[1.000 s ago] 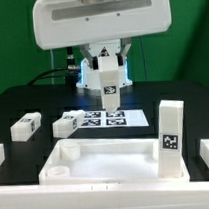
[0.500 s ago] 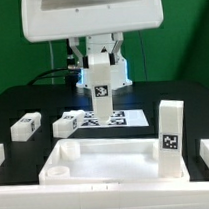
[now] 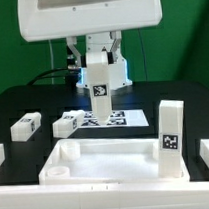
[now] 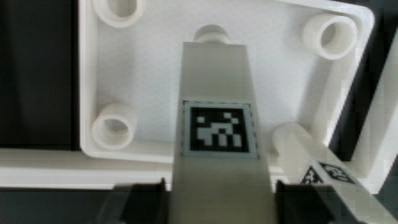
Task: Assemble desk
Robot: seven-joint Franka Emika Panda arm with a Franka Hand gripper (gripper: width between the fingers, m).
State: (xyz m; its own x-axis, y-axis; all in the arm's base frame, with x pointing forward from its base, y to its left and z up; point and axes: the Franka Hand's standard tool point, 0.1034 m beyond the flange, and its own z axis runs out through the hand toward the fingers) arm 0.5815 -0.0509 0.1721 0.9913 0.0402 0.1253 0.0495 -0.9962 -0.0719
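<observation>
Desk leg (image 3: 100, 93): upright, clenched in the gripper (image 3: 99, 73) jaws, above the tabletop.
Tabletop (image 3: 70, 152): in front of the board.
Wrist view only: corner sockets (image 4: 116, 128) show beyond the leg.
Exterior view only: loose legs (image 3: 27, 124) beside the board.

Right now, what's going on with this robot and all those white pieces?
The robot's claw holds one white desk leg upright in the air, near the tabletop. A second leg already stands at the tabletop's corner on the exterior view's right. Two loose legs lie on the black table on the exterior view's left, not yet fitted.
</observation>
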